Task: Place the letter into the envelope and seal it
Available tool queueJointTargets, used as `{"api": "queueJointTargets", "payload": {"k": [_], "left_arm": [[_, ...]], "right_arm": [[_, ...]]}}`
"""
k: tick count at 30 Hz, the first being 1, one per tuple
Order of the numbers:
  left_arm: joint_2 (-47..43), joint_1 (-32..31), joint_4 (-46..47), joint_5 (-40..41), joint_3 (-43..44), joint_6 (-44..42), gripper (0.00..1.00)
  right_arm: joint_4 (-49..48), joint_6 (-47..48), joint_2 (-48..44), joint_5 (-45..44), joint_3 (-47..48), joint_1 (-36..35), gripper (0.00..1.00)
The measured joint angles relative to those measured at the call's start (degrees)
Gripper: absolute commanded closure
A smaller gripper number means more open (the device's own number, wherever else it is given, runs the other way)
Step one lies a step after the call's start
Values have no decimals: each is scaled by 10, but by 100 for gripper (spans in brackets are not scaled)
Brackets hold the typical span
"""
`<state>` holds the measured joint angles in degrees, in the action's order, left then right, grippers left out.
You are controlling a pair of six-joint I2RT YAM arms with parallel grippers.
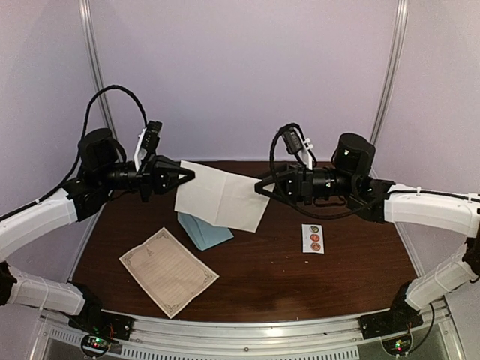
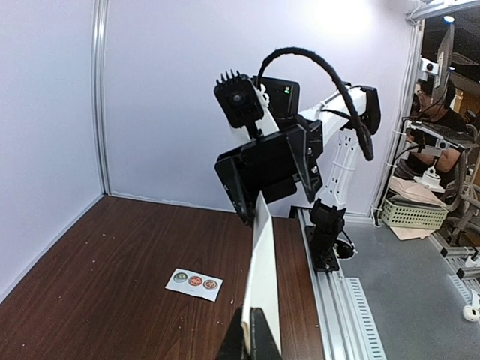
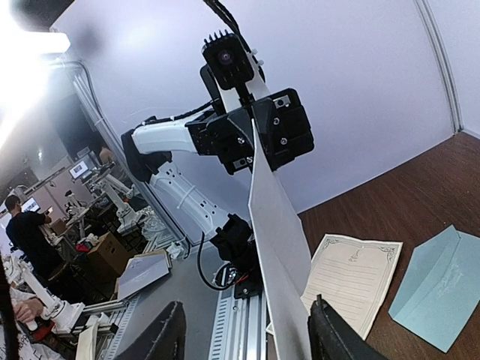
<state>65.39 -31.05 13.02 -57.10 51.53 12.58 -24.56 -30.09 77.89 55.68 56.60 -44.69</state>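
Here, a white sheet (image 1: 221,196) is pinched in the air by the closed left fingers (image 1: 189,175), and the right fingers (image 1: 261,187) are spread apart around its other edge. The letter (image 1: 169,270) is laid flat at 7 o'clock on the table (image 1: 337,277), with the envelope (image 1: 206,232) just beside it. The sheet is best moved slowly, so it is not bent. No words can be read on the sticker strip (image 1: 313,238).

Soft dim light; glare in wrist views

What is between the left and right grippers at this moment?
A white sheet spans the gap in the air, seen in the top view: the left gripper is shut on one edge, the right gripper stands open at the other.
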Motion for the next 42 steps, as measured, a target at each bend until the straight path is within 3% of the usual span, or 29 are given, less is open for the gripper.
{"api": "queueJointTargets", "payload": {"k": [8, 18, 22, 27, 33, 34, 37, 38, 40, 42], "left_arm": [[0, 3, 27, 9, -3, 19, 100], [-1, 3, 36, 14, -5, 22, 100], [-1, 4, 37, 19, -5, 22, 100], [-2, 7, 37, 29, -8, 24, 100], [-2, 7, 35, 45, -11, 24, 100], [-2, 7, 34, 49, -11, 24, 93], [-2, 7, 21, 70, -10, 15, 54], [-2, 7, 16, 78, -10, 12, 45], [-2, 7, 2, 108, -10, 5, 33], [-5, 7, -10, 139, -11, -2, 28]], "right_arm": [[-56, -29, 10, -6, -9, -19, 47], [-61, -29, 42, -19, -9, -24, 52], [-61, -28, 46, -22, -9, -26, 64], [-63, -28, 47, -29, -9, -26, 98], [-61, -26, 46, -49, -10, -26, 100], [-60, -25, 46, -54, -10, -26, 100], [-52, -21, 45, -73, -10, -26, 100], [-48, -20, 43, -82, -11, -25, 100], [-40, -17, 37, -99, -15, -21, 100], [-28, -15, 29, -118, -18, -13, 100]]}}
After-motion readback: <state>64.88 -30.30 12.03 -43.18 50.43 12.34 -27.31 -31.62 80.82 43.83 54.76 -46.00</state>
